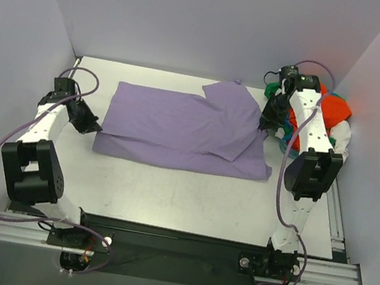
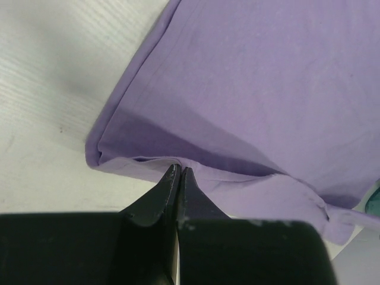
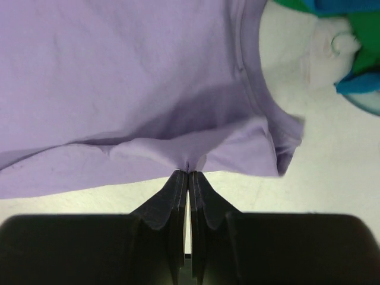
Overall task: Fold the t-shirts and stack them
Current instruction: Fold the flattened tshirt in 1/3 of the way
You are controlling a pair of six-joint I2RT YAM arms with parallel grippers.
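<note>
A lavender-purple t-shirt point(image 1: 177, 130) lies spread across the middle of the white table point(image 1: 167, 193), with one part folded over its right half. My left gripper point(image 1: 95, 126) is at the shirt's left edge. In the left wrist view its jaws point(image 2: 179, 168) are shut, tips pinching the hem of the lavender cloth point(image 2: 249, 89). My right gripper point(image 1: 269, 124) is at the shirt's right edge, near the collar. Seen from the right wrist it point(image 3: 189, 173) is shut on a bunched pinch of the lavender cloth point(image 3: 119, 71). The other t-shirts sit in a heap point(image 1: 332, 114) at the back right.
The heap of orange-red, green, teal and white cloth lies just behind the right arm, against the right wall; its green point(image 3: 362, 32) and white point(image 3: 326, 44) folds show in the right wrist view. Walls close in the table on three sides. A metal rail point(image 1: 172, 252) runs along the near edge.
</note>
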